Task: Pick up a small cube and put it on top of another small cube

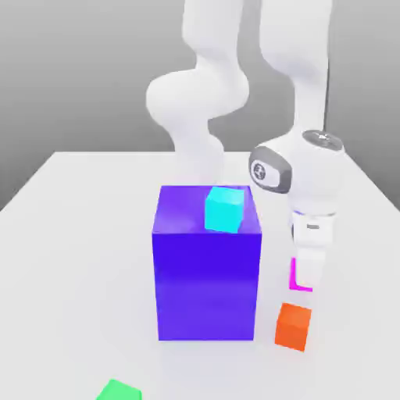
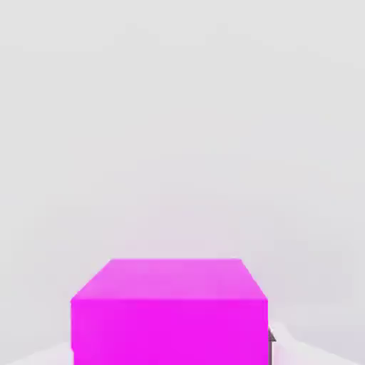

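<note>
The small magenta-pink cube rests on the white table to the exterior view's right of the big blue-purple block; just a sliver of it shows beside the fingers. My gripper is lowered straight onto it, fingers down at table level. In the hand view the magenta cube sits close between the fingers, with a dark finger pad against its side, so the jaws stand shut on it. The other small cube, bright green, lies on the table at the front edge of the exterior view, left of the block.
A big blue-purple block stands mid-table with a cyan cube on its top. An orange cube lies just in front of the gripper. The white table spreads out around them.
</note>
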Action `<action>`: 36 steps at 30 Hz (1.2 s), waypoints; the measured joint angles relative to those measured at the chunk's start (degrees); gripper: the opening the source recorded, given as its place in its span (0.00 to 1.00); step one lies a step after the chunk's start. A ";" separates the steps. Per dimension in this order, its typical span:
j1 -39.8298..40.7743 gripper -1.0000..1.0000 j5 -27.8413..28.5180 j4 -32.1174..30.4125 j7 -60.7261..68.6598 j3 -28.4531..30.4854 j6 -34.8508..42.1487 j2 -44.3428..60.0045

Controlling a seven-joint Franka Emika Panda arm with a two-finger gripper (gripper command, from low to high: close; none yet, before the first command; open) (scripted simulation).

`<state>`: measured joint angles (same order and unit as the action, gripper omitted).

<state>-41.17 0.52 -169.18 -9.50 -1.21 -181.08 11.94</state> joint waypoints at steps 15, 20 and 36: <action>12.27 0.00 -5.33 9.90 -5.35 3.81 20.44 -12.06; 20.42 0.00 -7.40 20.23 -11.30 7.96 25.83 -7.16; 34.73 1.00 -15.05 40.34 -20.34 18.57 30.20 11.81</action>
<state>-6.44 -14.53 -128.85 -29.84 17.37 -150.89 23.75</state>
